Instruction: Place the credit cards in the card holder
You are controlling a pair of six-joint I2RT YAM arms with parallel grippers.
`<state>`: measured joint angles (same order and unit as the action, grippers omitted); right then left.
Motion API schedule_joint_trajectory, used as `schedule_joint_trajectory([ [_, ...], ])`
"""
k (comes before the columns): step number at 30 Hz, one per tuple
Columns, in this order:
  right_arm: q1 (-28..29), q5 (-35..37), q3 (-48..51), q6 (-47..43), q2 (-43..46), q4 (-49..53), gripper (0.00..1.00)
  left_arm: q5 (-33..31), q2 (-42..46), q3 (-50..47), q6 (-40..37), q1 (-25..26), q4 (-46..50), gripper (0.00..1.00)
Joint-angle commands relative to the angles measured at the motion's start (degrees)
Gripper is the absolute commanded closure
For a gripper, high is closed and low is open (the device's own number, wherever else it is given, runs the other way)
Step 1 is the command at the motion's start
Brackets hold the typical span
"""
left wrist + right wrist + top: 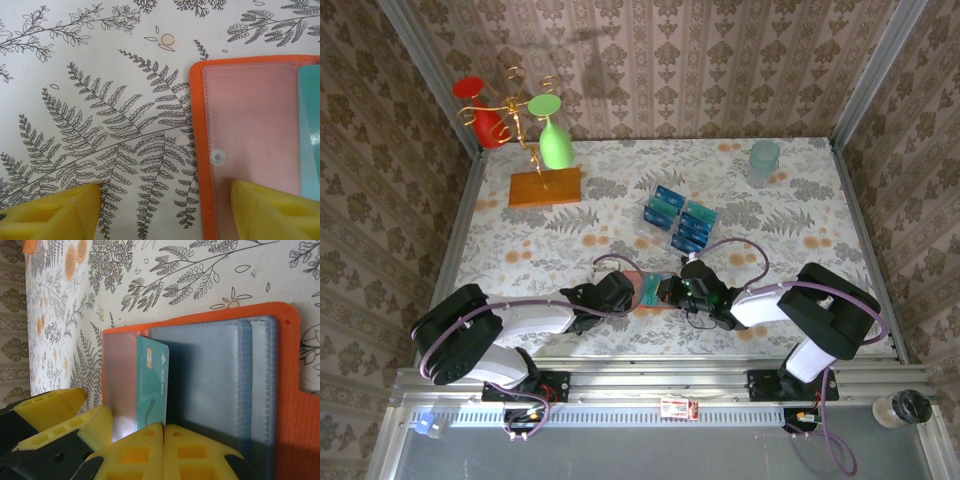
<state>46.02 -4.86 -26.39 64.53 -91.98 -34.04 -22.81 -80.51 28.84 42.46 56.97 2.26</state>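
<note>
The orange-red card holder [640, 304] lies open on the floral cloth between my two grippers. In the right wrist view, the holder [285, 370] shows grey-blue pockets and a clear pink pocket. My right gripper [164, 426] is shut on the near end of a teal credit card [152, 382], which lies against the clear pocket. My left gripper [165, 186] is open and straddles the holder's orange edge [200, 150]. One of its fingers [272, 210] is over the clear pocket and the other is on the cloth. The teal card [311, 135] shows at the right.
A clear tray [680, 222] with several dark blue cards sits behind the holder. At the back left a wooden slab [544, 187] carries a rack with a red glass and a green glass [555, 145]. A translucent cup [764, 160] stands at the back right.
</note>
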Motion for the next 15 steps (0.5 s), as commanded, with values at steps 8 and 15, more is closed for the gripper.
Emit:
schedule_joint_trajectory([
  [8,0.6,-1.9,-2.2,-0.6,-3.3,4.5,1.0,-0.6,0.0,-0.8,1.1,0.4,0.4,0.3],
  [15,0.5,-2.6,-3.6,-1.2,-5.2,5.2,1.0,-0.3,0.7,-0.3,0.9,0.4,0.9,0.3],
])
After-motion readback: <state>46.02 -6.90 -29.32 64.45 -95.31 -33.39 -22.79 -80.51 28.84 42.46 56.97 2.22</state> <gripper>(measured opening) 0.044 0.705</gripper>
